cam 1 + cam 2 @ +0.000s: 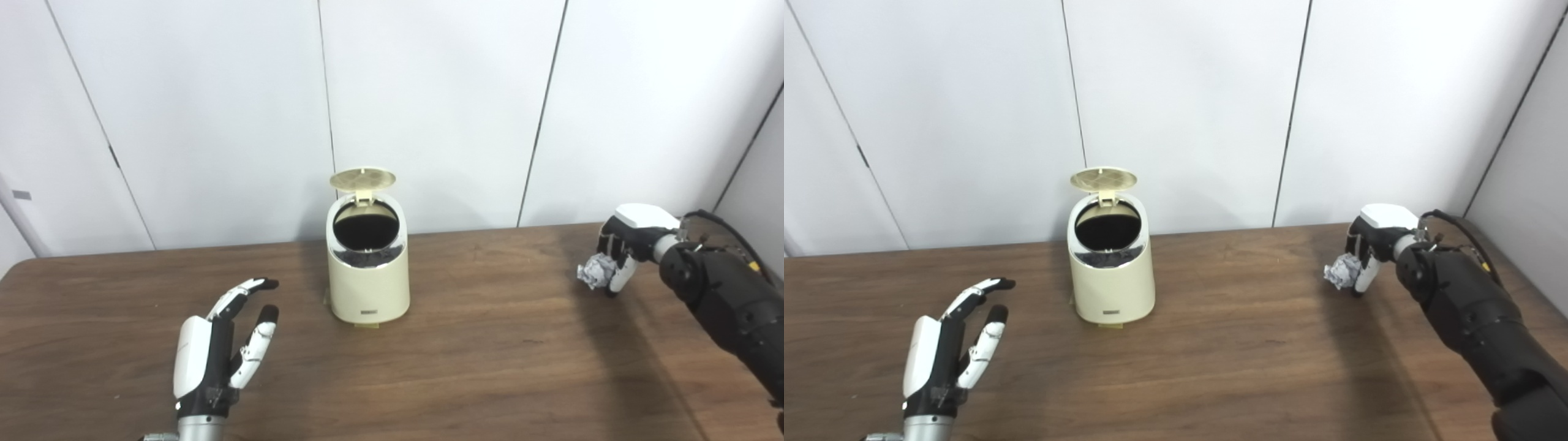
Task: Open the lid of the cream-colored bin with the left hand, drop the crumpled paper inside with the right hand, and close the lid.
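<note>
The cream-colored bin [369, 278] stands at the middle of the brown table [490, 355], its round lid [362, 179] flipped up and its dark inside showing. My left hand [222, 343] hovers open at the front left, well apart from the bin, fingers spread and holding nothing. At the far right my right hand [625, 245] is at the crumpled paper [597, 271] but not yet shut on it, a white-grey ball resting on the tabletop, far to the right of the bin.
White wall panels [429, 110] rise right behind the table's back edge. A black cable [729, 229] runs along my right forearm near the table's right corner. Bare wood lies between the bin and each hand.
</note>
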Action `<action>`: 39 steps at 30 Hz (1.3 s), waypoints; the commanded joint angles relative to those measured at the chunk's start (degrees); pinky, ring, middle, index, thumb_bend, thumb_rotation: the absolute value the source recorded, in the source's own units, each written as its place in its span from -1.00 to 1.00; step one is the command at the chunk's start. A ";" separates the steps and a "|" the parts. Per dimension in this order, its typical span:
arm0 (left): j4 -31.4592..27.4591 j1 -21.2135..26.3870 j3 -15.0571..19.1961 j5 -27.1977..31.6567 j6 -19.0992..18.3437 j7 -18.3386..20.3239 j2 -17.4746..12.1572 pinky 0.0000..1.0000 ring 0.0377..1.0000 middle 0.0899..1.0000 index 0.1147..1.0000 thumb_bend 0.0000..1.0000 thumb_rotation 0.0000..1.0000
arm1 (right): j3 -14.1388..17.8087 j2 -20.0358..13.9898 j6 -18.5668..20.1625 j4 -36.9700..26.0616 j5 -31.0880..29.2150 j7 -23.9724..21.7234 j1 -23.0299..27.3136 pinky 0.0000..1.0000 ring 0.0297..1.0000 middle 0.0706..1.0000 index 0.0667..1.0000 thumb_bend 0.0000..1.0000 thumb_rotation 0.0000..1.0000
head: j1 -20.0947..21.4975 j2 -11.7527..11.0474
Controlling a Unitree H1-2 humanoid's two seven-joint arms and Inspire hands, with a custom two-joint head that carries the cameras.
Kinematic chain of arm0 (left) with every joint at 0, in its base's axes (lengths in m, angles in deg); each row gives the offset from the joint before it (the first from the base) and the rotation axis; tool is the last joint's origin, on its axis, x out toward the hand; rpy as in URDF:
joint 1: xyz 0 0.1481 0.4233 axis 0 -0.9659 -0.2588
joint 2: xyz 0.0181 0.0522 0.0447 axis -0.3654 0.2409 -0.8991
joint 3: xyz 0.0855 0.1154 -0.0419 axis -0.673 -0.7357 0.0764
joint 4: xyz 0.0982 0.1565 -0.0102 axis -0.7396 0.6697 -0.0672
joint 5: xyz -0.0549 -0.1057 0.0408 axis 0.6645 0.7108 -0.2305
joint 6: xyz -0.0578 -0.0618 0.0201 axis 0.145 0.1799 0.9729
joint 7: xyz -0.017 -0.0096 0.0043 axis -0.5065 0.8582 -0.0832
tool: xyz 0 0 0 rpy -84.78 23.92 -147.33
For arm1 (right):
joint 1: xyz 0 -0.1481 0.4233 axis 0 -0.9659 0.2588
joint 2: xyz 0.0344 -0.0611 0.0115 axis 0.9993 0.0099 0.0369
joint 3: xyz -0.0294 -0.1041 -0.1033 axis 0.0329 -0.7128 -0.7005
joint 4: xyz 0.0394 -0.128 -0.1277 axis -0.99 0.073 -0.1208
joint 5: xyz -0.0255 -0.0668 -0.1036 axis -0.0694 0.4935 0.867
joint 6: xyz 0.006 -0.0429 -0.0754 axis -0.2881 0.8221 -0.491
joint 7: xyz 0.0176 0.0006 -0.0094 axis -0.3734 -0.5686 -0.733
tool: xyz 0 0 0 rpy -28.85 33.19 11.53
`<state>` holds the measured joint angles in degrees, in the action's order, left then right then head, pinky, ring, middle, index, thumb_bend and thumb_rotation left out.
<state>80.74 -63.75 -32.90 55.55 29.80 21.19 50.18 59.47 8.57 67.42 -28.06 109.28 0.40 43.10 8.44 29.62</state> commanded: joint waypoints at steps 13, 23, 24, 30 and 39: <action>2.50 -1.05 -0.56 -1.26 0.83 -1.12 0.18 0.57 0.61 0.54 0.45 -0.09 1.00 | -1.36 -2.86 5.10 -7.27 5.02 -2.79 1.77 -0.46 -0.32 -0.14 -0.09 0.06 -1.00 | 0.26 0.00; 2.97 -0.92 -0.50 -1.13 0.92 -1.23 0.13 0.57 0.61 0.54 0.44 -0.10 1.00 | -0.50 -2.08 5.97 -5.01 4.35 -3.66 3.23 -0.35 -0.22 -0.25 -0.07 0.06 -1.00 | 0.57 -0.06; 3.00 -0.92 -0.51 -1.20 0.94 -1.27 0.12 0.57 0.60 0.54 0.44 -0.10 1.00 | -0.46 -2.17 6.28 -5.44 4.30 -4.33 3.28 -0.32 -0.20 -0.25 -0.07 0.06 -1.00 | 0.57 -0.06; 3.35 -0.87 -0.56 -1.45 1.22 -1.44 -0.18 0.55 0.60 0.53 0.45 -0.09 1.00 | 0.55 -2.83 6.83 -8.17 3.60 -7.07 3.13 -0.08 0.06 0.00 -0.15 0.05 -1.00 | 0.80 -0.02; 3.02 -0.95 -0.50 -1.14 1.02 -1.20 -0.28 0.57 0.60 0.53 0.44 -0.10 1.00 | 0.89 -2.73 4.91 -5.27 2.80 -5.33 3.58 -0.08 0.05 0.00 -0.14 0.05 -1.00 | 0.95 0.12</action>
<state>81.27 -63.45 -33.28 54.84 29.81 21.03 50.11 59.34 8.18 73.10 -32.08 112.33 -6.48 43.21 9.32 29.62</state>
